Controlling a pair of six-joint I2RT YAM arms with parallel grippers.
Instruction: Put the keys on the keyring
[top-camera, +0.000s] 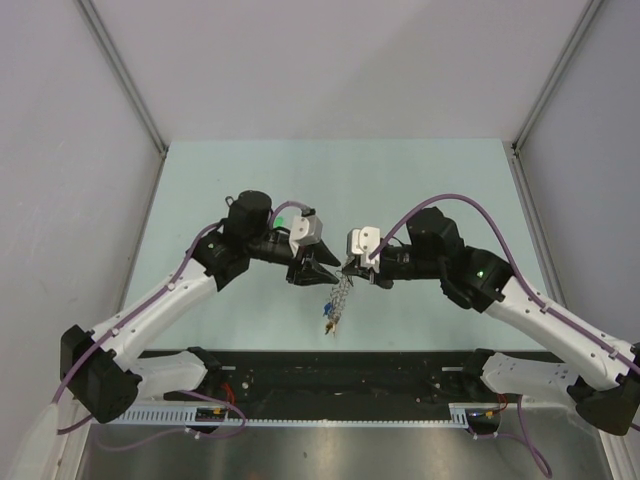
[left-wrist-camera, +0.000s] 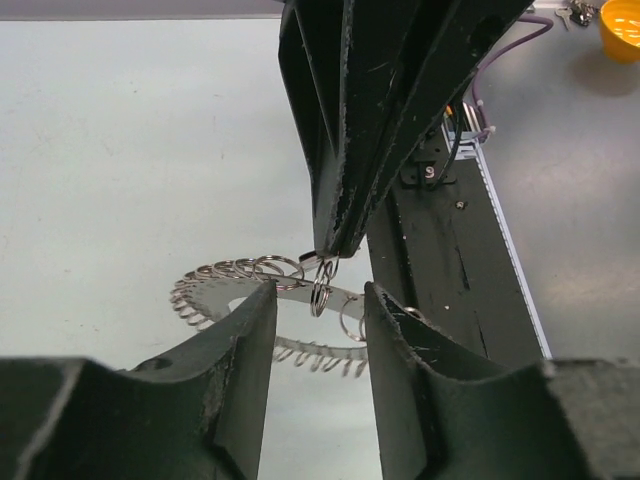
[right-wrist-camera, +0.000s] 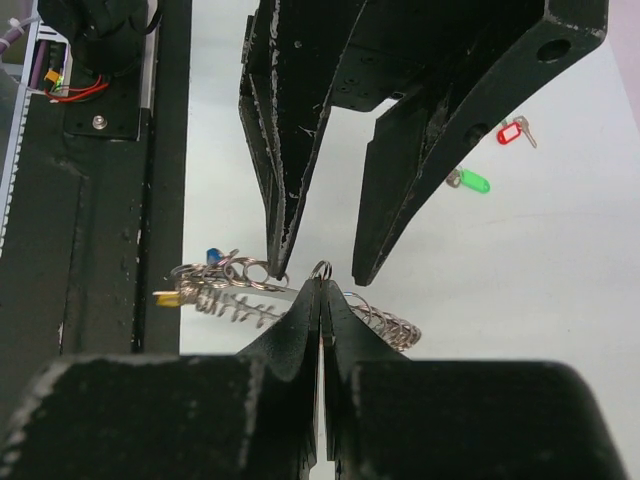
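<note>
The keyring (top-camera: 341, 293), a floppy silvery band of small coiled loops, hangs between my two grippers above the table. My right gripper (top-camera: 352, 266) is shut on one small loop at its top, as the right wrist view (right-wrist-camera: 321, 285) shows. My left gripper (top-camera: 316, 270) is open, its fingertips (right-wrist-camera: 277, 250) either side of that loop without closing on it. In the left wrist view my left gripper (left-wrist-camera: 318, 295) frames the keyring (left-wrist-camera: 215, 280). Keys with a blue tag (right-wrist-camera: 213, 256) and a yellow tag (right-wrist-camera: 165, 297) hang on the ring's low end (top-camera: 328, 322).
Two loose keys lie on the table, one with a red tag (right-wrist-camera: 510, 132) and one with a green tag (right-wrist-camera: 471, 182). An orange bowl (left-wrist-camera: 620, 30) stands beyond the black rail (left-wrist-camera: 450, 260) at the table's near edge.
</note>
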